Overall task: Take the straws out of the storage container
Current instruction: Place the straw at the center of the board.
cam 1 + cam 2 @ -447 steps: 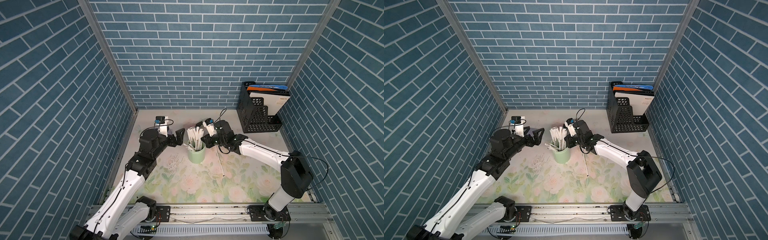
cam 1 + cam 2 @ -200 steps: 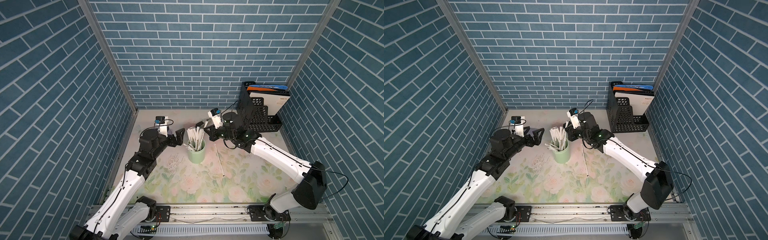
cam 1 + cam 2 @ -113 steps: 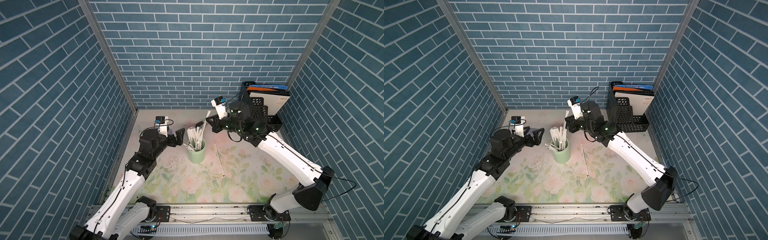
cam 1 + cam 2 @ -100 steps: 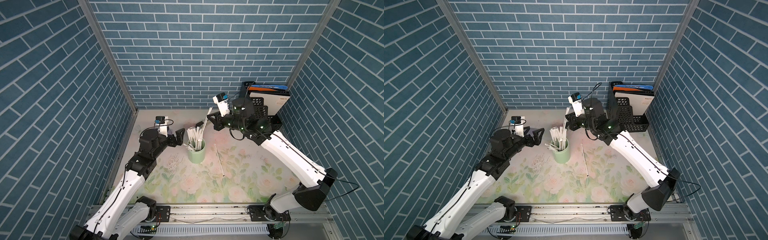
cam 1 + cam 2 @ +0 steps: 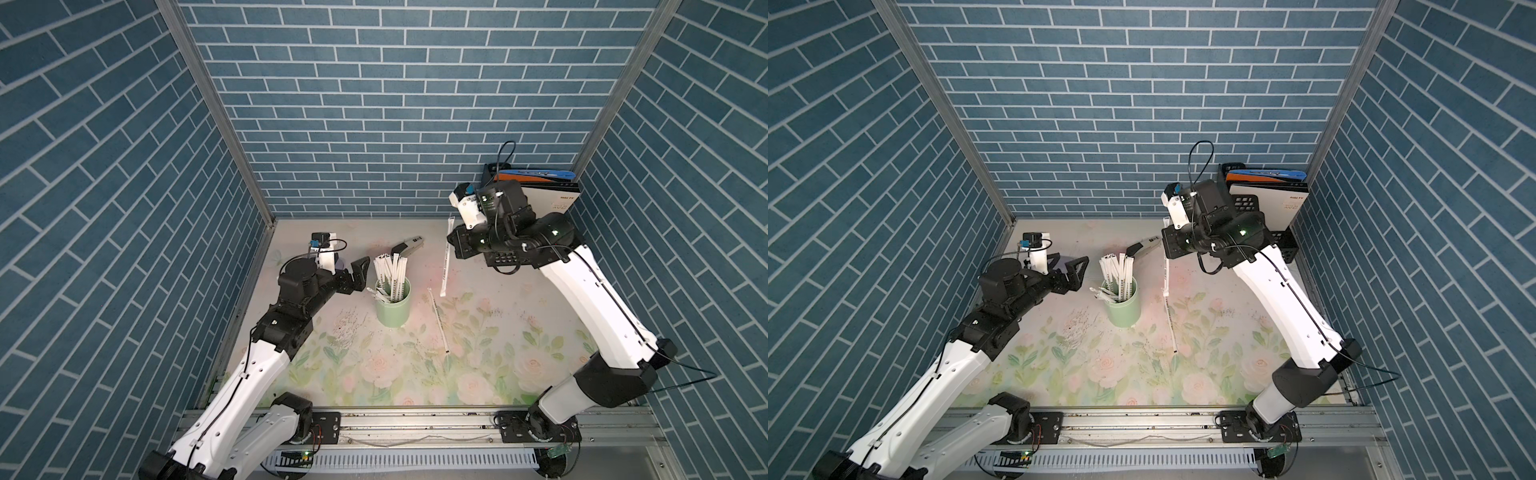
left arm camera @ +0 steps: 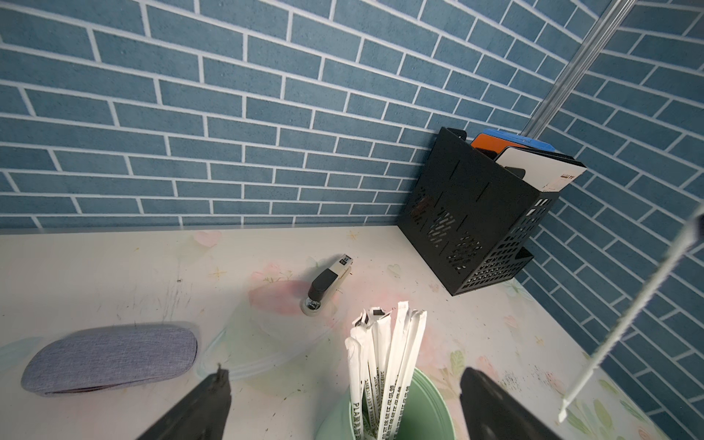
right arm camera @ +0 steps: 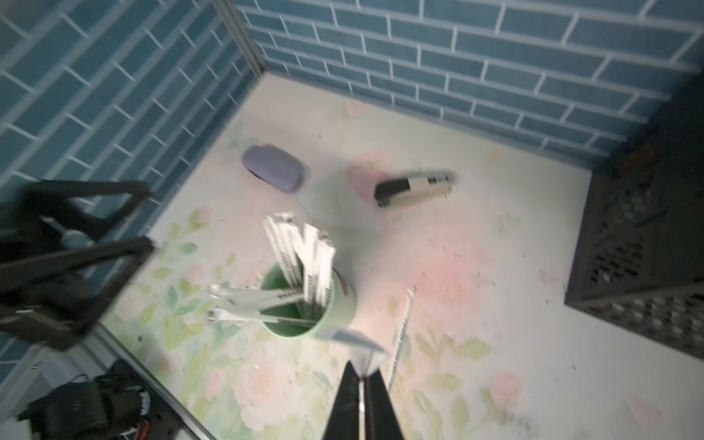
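The storage container, a mint-green cup [image 5: 394, 311] [image 5: 1123, 311] [image 6: 426, 415] [image 7: 344, 304], stands mid-table with several white wrapped straws [image 5: 390, 272] [image 5: 1116, 272] [image 6: 384, 350] [image 7: 301, 259] upright in it; some lean over its rim. My right gripper [image 5: 453, 245] [image 5: 1166, 245] [image 7: 362, 381] is raised to the right of the cup, shut on one straw [image 5: 445, 266] [image 5: 1165, 274] [image 6: 647, 297] that hangs clear of the cup. Another straw [image 5: 438, 326] [image 5: 1171, 324] [image 7: 400, 335] lies flat on the mat. My left gripper [image 5: 351, 272] [image 5: 1067, 270] [image 6: 344, 375] is open just left of the cup.
A black perforated file holder [image 5: 536, 195] [image 5: 1266, 208] [image 6: 476, 213] with folders stands in the back right corner. A stapler [image 5: 409, 245] [image 6: 327, 284] [image 7: 411, 188] lies behind the cup. A grey pouch [image 6: 110, 354] [image 7: 272, 167] lies at the back left.
My right gripper has risen and swung back to the right, drawing one straw up out of the cup. The left arm has not moved.
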Available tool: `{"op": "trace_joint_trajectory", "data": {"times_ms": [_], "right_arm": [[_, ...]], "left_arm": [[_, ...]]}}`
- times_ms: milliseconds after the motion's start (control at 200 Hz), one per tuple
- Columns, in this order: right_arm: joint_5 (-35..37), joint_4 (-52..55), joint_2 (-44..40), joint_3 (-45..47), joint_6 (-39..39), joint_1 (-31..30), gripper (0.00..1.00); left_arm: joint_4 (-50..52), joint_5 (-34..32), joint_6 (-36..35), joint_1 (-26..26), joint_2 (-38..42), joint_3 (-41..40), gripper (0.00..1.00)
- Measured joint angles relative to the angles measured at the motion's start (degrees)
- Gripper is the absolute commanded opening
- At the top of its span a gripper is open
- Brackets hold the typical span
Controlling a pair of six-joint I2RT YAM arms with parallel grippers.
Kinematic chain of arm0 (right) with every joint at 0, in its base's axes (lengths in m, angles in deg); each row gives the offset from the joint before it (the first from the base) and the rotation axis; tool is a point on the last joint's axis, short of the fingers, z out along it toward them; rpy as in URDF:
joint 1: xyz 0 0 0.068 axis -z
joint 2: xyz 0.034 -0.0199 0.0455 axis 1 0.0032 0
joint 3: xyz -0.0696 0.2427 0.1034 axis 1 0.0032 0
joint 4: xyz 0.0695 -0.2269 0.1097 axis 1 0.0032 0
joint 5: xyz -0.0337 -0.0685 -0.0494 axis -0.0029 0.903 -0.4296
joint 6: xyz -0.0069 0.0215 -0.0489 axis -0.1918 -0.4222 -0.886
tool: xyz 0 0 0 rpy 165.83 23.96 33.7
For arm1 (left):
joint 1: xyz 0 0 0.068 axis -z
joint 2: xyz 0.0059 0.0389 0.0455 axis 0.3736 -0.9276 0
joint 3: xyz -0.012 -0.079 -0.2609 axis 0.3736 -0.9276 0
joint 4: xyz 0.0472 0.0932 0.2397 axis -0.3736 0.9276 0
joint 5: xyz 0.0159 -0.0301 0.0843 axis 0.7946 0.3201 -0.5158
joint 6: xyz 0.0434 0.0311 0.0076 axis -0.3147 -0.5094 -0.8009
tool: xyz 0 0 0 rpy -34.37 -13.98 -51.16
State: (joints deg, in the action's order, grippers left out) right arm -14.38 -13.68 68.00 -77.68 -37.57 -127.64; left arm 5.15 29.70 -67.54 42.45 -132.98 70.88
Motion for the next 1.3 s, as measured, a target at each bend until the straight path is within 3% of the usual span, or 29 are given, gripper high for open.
{"op": "trace_joint_trajectory", "data": {"times_ms": [365, 695, 1300], "right_arm": [[-5.3, 3.1, 7.4, 14.8, -3.1, 7.8, 0.04], [-9.1, 1.6, 18.1, 15.5, -4.9, 9.5, 0.04], [-14.4, -2.9, 22.6, 18.2, -4.8, 10.7, 0.05]], "left_arm": [[0.1, 0.6, 0.0, 0.0, 0.4, 0.0, 1.00], [0.1, 1.7, 0.0, 0.0, 0.4, 0.0, 1.00], [0.1, 2.4, 0.0, 0.0, 0.4, 0.0, 1.00]]}}
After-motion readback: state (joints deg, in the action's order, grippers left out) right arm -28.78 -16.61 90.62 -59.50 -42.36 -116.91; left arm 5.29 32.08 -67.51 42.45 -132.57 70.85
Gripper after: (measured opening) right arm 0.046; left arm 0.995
